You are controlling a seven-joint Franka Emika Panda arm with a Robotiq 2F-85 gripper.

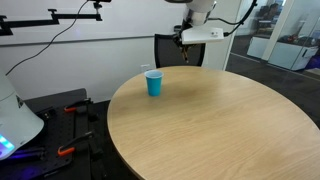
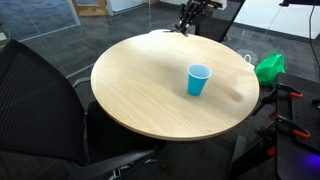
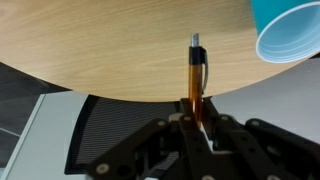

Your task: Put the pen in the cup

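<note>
The blue cup stands upright on the round wooden table; it shows in both exterior views and at the top right of the wrist view. My gripper is shut on the thin brownish-orange pen, which sticks out straight ahead of the jaws. The gripper hangs high above the table's far edge, well away from the cup. The pen shows as a thin stick below the jaws in the first exterior view.
A black mesh chair stands behind the table under the gripper, and another is close to the camera. A green object and tools lie beside the table. A white device stands nearby.
</note>
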